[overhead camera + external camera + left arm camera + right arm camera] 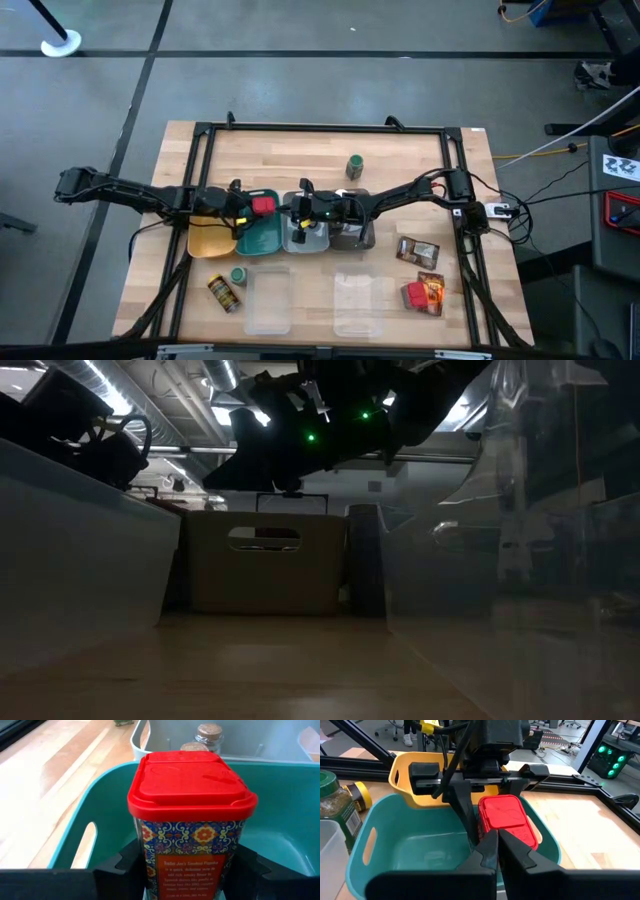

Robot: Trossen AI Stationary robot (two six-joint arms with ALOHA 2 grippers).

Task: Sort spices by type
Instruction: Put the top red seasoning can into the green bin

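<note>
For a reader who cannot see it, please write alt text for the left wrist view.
The left gripper holds a red-lidded spice box with a patterned label over the teal tray. Beyond it, a grey tray holds two brown-capped jars, with the wooden table beside the trays.

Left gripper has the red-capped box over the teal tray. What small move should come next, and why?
Probably lower it a little, then open. The left gripper is shut on the red box, which hangs above the teal tray, its floor bare beneath. The right gripper waits shut alongside.
</note>
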